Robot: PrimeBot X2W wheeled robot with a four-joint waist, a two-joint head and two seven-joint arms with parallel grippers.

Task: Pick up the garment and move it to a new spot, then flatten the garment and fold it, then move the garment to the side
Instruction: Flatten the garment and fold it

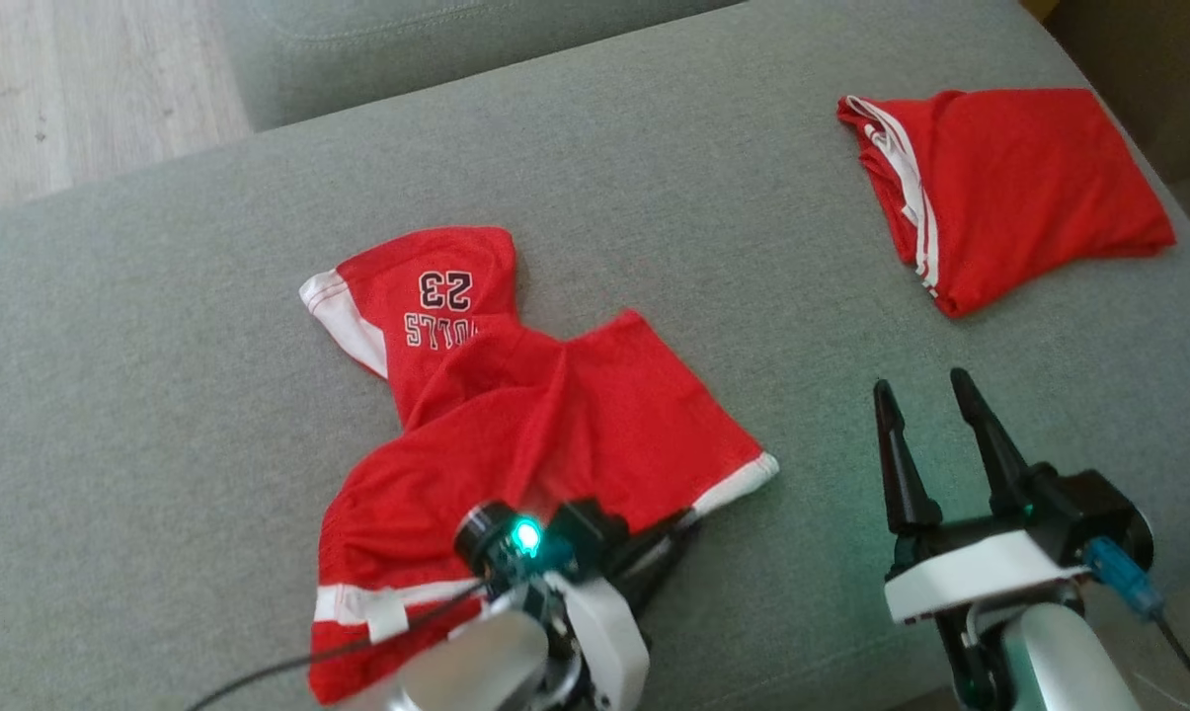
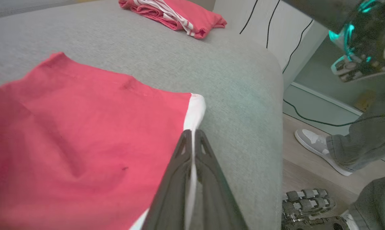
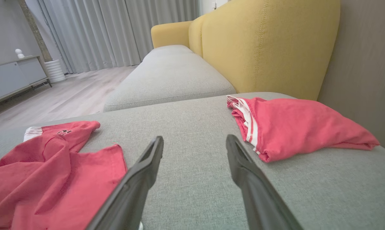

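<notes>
A crumpled red garment with white trim and "23" printed on it lies in the middle of the grey cushion. My left gripper is at its near right corner, shut on the white hem. In the left wrist view the gripper has the white hem running between its closed fingers, and the red cloth spreads to the left. To the right of the garment my right gripper hovers open over bare cushion, holding nothing. In the right wrist view the gripper has the garment at its lower left.
A second red garment, folded, with white stripes, lies at the cushion's far right corner. A yellow backrest rises behind it. Beyond the cushion's right edge stands a person's foot in a grey shoe on wooden floor, with cables nearby.
</notes>
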